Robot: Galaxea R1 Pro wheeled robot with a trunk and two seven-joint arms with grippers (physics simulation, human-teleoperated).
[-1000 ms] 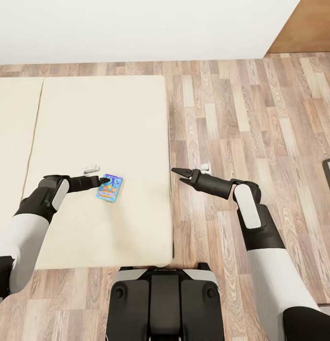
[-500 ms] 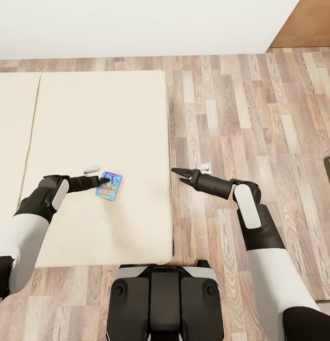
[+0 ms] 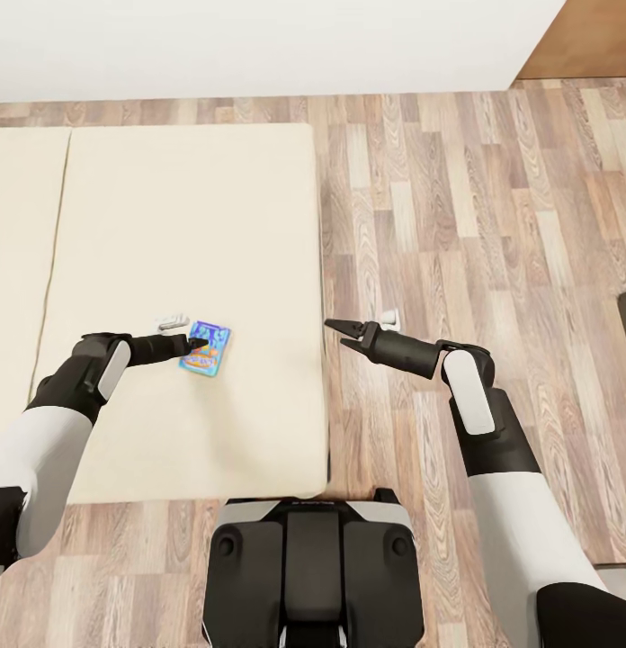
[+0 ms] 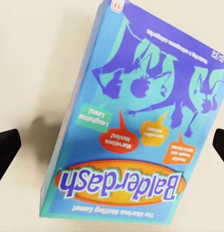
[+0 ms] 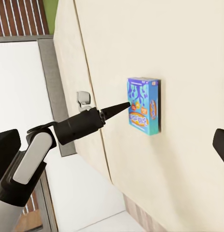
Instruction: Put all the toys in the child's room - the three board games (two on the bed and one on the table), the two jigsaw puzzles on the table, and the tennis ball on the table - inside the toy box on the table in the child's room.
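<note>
Our view has slid closer over the wide beige bed [image 3: 169,270]. Our open left gripper [image 3: 201,342] hangs above the small blue game box [image 3: 206,347], ready to grab. Our right gripper [image 3: 335,329] waits open.

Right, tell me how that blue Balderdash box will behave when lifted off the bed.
The blue game box looks like a stiff, flat carton, so probably rigid and light. Lying flat on the soft bed, it shouldn't roll. Its glossy faces may slip.

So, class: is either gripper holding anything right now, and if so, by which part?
Nothing is held. The left gripper is open above the small blue board game box; the right gripper is open and holds nothing.
</note>
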